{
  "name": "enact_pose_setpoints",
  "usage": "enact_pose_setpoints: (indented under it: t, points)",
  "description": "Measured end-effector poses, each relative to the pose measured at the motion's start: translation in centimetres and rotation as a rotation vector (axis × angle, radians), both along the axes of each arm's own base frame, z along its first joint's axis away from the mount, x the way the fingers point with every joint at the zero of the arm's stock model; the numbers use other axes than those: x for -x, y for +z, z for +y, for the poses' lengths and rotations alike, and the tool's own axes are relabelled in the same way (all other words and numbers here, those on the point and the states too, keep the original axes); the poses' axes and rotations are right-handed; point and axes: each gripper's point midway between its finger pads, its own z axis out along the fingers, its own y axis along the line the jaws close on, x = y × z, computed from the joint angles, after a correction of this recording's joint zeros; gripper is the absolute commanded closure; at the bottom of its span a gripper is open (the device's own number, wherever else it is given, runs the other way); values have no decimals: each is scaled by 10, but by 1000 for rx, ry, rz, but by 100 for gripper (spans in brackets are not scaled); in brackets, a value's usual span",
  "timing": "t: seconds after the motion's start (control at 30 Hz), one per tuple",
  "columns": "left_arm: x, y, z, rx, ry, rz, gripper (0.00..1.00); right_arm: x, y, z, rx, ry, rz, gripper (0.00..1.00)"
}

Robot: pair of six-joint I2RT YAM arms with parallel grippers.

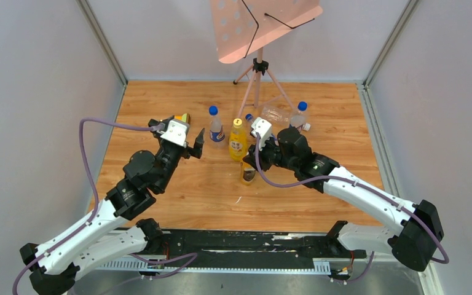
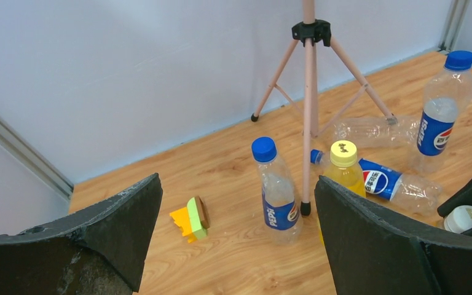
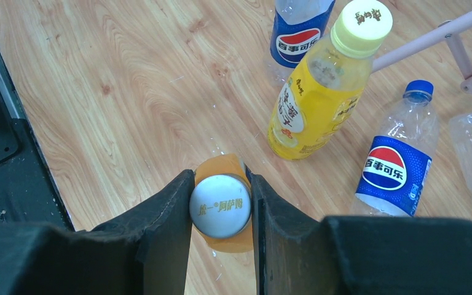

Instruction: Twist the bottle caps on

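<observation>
White-cap step, by judgement: pinches the white round plastic screw cap (image 3: 220, 206) atop the small amber-brown plastic bottle (image 3: 218, 166), mid-table near the yellow plastic bottle (image 3: 310, 107), between the closed jaws of the right gripper (image 3: 221, 203), holds the left gripper (image 2: 236, 196) wide open and empty, next needs twisting down without tipping.

The right gripper (image 3: 220, 198) squeezes the white cap (image 3: 219, 207) on top of the amber bottle (image 3: 217, 167), near the yellow bottle (image 3: 310, 107).

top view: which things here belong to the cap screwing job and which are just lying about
Job: amber bottle, its white cap, yellow bottle, blue-capped Pepsi bottles.
Lying about: pink stand, toy block.
</observation>
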Motion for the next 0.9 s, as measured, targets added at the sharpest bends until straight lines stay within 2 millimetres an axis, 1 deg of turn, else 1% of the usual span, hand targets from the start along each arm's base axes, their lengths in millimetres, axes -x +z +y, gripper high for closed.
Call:
enact_pose_setpoints:
  t: [0.2,0.37,0.6,0.67,0.7,0.73,0.77,0.8,0.9]
  points:
    - [-1,0,0,2,1,-2,0,0,0,0,2,-2,-1,54]
    - [0,0,-1,0,-4,-1,0,2,-3,-1,16,5,0,43]
    - [-1,-1,-4,-5,-16,1,0,2,-2,-1,15,6,-2,33]
    - [-1,-2,-5,-7,-20,2,0,2,-1,-1,12,5,-5,28]
    - [-1,-2,-5,-8,-20,3,0,2,1,-2,8,5,-9,23]
    - [-1,-2,-5,-9,-20,3,0,3,4,-2,2,4,-12,9]
    - [-1,-2,-6,-10,-20,4,0,4,7,-3,-6,2,-18,1]
    - [-1,-2,-6,-10,-20,4,0,4,11,-4,-14,0,-22,0]
    - [-1,-2,-6,-9,-21,4,0,8,30,-10,-51,-9,-58,0]
